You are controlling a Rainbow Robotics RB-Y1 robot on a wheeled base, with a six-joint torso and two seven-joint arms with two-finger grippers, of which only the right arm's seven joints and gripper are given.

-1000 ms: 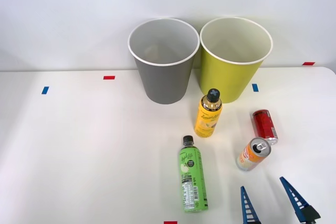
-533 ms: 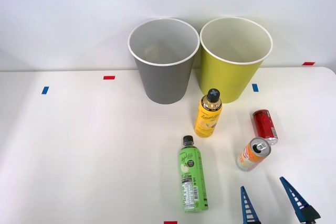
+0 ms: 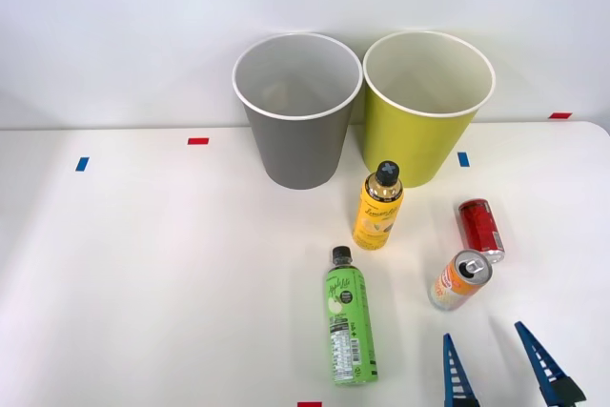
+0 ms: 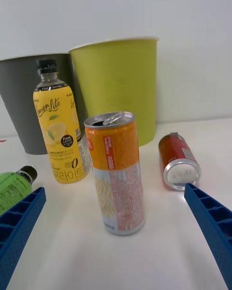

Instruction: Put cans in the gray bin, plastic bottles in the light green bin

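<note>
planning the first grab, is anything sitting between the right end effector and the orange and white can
Nothing visible. The right end effector is open, with bare table between it and the upright orange and white can. The red can lies on its side beyond it.

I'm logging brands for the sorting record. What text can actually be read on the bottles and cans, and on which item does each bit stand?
"Lemon Lite": yellow-labelled bottle, script across the label.
"0": same bottle, below the black round badge; the small words around it are too small to read.
Orange and white can: fine print on its white part, unreadable.
Green-labelled bottle: logo and print panel, too small to read.
Red can: no legible text.
</note>
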